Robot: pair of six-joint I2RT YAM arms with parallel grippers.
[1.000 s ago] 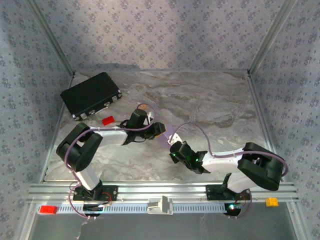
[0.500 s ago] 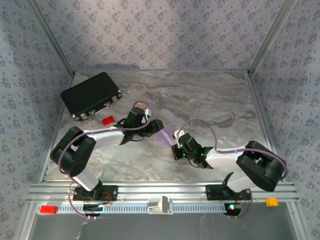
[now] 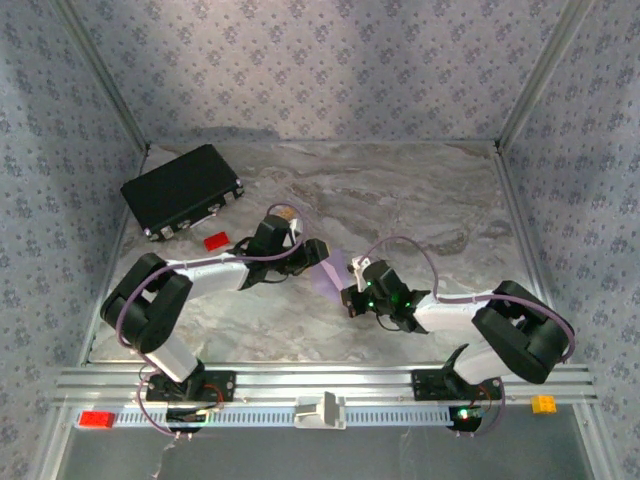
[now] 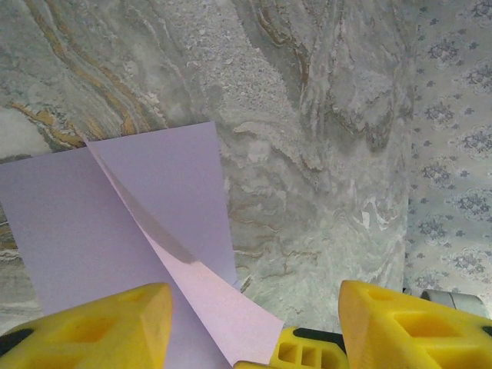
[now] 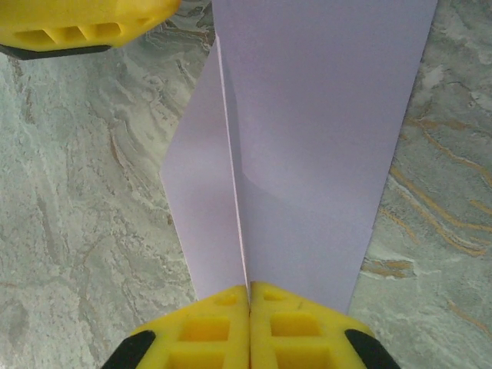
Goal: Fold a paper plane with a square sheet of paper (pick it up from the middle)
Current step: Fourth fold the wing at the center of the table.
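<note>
The pale lilac sheet of paper (image 3: 328, 272) lies at about the middle of the table (image 3: 420, 190), partly folded, with one long crease running along it and a flap standing up from that crease. In the right wrist view the crease runs straight into the right gripper (image 5: 248, 296), whose yellow fingers (image 5: 219, 327) are pressed together and pinch the paper's near edge at the fold. The left gripper (image 4: 254, 315) sits at the opposite side of the sheet, its fingers (image 4: 100, 323) spread wide apart with a corner of the paper lying loose between them and touched by neither. From above, the two grippers face each other across the sheet, the left gripper (image 3: 318, 250) on its far-left side and the right gripper (image 3: 352, 292) on its near-right side. Well apart, a black case (image 3: 182, 190) rests in the far-left corner of the table, and a small red block (image 3: 215, 240) lies just beside the case's near edge.
</note>
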